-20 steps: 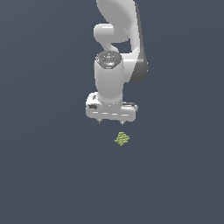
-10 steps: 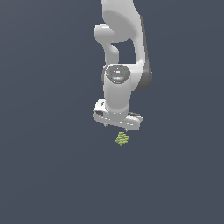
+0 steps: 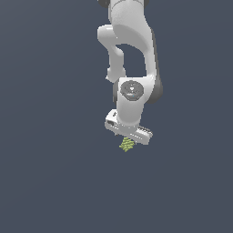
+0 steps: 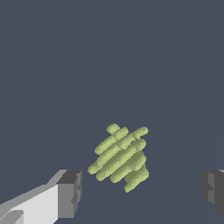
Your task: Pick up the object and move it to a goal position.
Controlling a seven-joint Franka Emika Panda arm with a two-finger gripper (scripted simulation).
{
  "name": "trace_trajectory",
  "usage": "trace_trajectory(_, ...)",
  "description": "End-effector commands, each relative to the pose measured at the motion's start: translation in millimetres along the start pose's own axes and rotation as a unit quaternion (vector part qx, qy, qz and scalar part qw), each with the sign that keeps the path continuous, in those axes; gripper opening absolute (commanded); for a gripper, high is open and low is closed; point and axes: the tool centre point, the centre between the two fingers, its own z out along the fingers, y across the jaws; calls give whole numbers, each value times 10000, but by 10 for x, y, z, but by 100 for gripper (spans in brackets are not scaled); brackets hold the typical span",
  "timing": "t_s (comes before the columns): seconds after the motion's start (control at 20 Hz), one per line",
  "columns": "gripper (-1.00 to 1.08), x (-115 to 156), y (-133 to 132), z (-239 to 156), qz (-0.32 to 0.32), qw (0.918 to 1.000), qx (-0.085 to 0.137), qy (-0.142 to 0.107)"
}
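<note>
The object point(image 3: 127, 144) is a tiny yellow-green ridged lump lying on the dark grey floor. My white gripper point(image 3: 128, 136) hangs directly over it in the exterior view, its hand tilted, covering the object's upper edge. In the wrist view the object point(image 4: 120, 156) lies between my two fingers, one grey pad point(image 4: 70, 194) on one side and the other pad point(image 4: 213, 187) far on the opposite side. The jaws are wide open and touch nothing. The object sits closer to the first pad than to the second.
A plain dark grey floor point(image 3: 54, 182) fills both views. The white arm point(image 3: 129, 50) rises above the gripper toward the top of the exterior view. No other objects or a goal marker show.
The gripper has come down and shifted toward the exterior view's right, and its hand has rotated. It now sits just above the object, which has not moved.
</note>
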Motion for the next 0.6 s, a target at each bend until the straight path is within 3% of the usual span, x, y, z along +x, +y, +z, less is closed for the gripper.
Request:
trace_trajectory(0.0,100,-8,-39,59,145,9999,-10,-3)
trace_trajectory(0.55,100,-26,-88,150,301,9995,-25,-13)
